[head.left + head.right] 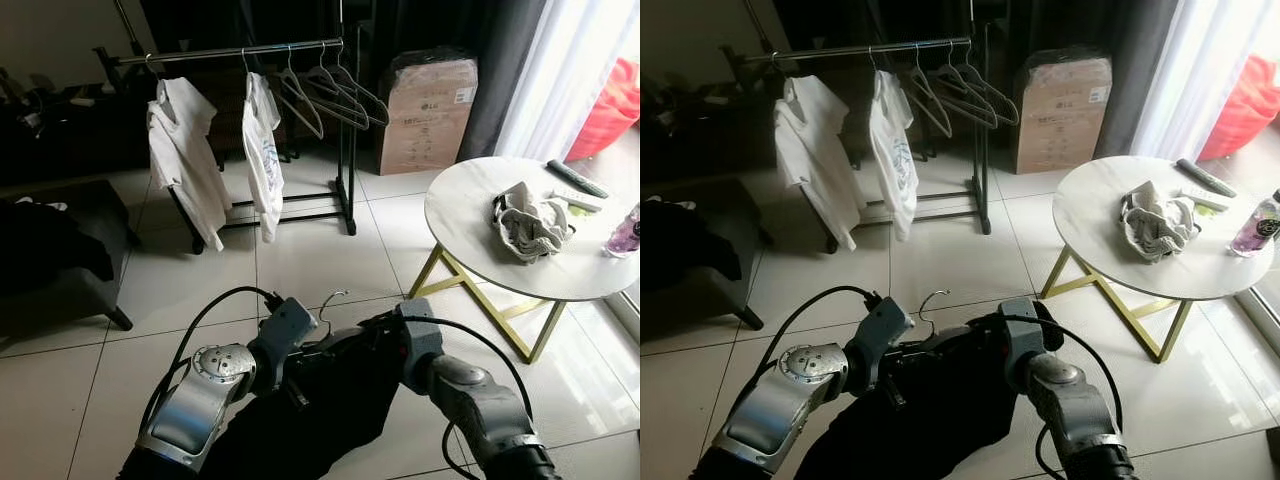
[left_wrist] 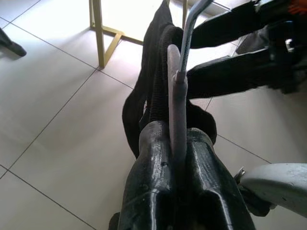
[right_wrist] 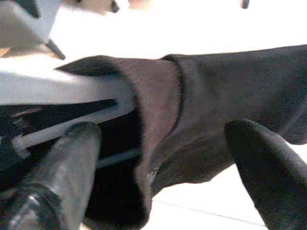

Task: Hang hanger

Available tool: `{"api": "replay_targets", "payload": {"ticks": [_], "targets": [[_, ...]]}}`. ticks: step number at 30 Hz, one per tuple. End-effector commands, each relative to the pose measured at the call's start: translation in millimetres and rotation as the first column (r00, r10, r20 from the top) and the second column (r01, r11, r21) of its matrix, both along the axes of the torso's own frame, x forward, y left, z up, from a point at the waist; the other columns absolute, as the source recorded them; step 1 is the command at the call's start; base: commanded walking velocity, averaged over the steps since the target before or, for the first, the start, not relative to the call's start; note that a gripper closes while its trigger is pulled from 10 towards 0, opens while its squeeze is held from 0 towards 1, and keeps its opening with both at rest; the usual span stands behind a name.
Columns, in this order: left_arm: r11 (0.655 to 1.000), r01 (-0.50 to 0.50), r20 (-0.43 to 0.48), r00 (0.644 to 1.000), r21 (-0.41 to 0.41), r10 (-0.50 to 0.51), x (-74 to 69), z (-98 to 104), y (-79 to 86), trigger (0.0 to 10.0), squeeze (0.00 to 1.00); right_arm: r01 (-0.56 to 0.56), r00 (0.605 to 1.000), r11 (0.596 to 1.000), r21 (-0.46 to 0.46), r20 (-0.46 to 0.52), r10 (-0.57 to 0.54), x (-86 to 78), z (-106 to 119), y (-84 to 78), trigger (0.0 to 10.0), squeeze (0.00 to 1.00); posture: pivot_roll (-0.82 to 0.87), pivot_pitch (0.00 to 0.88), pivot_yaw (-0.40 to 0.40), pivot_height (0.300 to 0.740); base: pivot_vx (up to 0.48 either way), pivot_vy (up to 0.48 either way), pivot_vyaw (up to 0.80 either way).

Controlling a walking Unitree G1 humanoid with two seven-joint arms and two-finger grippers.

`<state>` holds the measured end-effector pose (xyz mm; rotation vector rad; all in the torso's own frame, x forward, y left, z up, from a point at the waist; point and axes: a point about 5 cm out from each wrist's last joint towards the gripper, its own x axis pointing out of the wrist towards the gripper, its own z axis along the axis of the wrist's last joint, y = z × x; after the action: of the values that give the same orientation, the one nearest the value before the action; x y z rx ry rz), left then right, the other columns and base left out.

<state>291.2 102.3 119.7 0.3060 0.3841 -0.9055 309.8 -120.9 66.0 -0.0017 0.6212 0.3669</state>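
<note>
The left gripper is low at 6 o'clock in the left eye view, by the hanger, which wears a dark shirt; the rail is far off at 12 o'clock, so walk closer first. In the left wrist view its fingers pinch the hanger's neck; keep that tight and the hook up. In the right wrist view the right gripper is spread wide around the shirt.
</note>
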Motion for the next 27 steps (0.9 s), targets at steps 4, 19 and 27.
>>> {"api": "replay_targets", "payload": {"ticks": [4, 19, 27], "targets": [[0.999, 0.027, 0.036, 0.999, -0.027, -0.026, -1.1, 12.3, -4.6, 10.0, 0.00, 0.070, 0.998, 0.996, -0.052, 0.012, -0.070, 3.6, -3.5, -8.3, 10.0, 0.00, 0.02, 0.119, 0.055, 0.740, 0.000, 0.000, 0.00], [0.999, 0.023, 0.029, 0.999, -0.032, -0.022, -1.7, 12.3, -5.9, 10.0, 0.00, 0.298, 0.954, 0.951, -0.081, 0.065, -0.293, 14.1, -7.4, -18.9, 10.0, 0.00, 0.02, 0.126, 0.055, 0.740, 0.000, 0.000, 0.00], [0.999, 0.033, 0.020, 0.999, -0.030, -0.032, -2.8, 12.3, -5.2, 10.0, 0.00, 0.165, 0.984, 0.986, -0.022, 0.073, -0.163, 14.3, -4.6, 2.5, 10.0, 0.00, 0.02, 0.131, 0.056, 0.740, 0.000, 0.000, 0.00]]}}
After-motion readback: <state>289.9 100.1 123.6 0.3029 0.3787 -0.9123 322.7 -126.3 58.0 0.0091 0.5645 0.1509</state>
